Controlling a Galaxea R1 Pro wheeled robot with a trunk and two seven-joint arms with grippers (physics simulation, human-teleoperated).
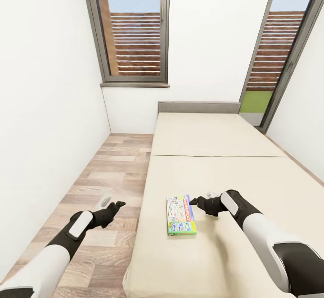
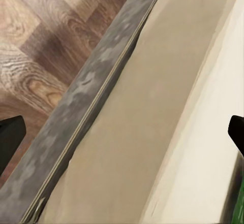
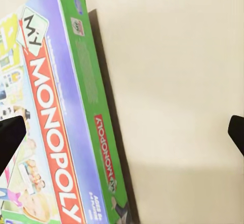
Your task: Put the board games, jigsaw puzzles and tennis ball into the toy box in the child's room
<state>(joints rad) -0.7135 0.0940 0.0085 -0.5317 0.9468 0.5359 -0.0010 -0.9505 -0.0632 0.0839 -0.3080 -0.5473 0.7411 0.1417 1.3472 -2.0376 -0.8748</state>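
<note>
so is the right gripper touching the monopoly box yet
Apart. The right wrist view shows bare bed between the right fingertip and the Monopoly box.

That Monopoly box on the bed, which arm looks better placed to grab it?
The right. Its right gripper hovers open over the bed, right beside the Monopoly box; the left gripper hangs over the floor.

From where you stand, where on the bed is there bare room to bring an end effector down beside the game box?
The bed is bare on every side of the board game: wide mattress toward the headboard, and a strip between box and the floor-side edge. Also roomy is the box's right side, where the right end effector hovers, open. The left end effector hangs over the wood floor.
</note>
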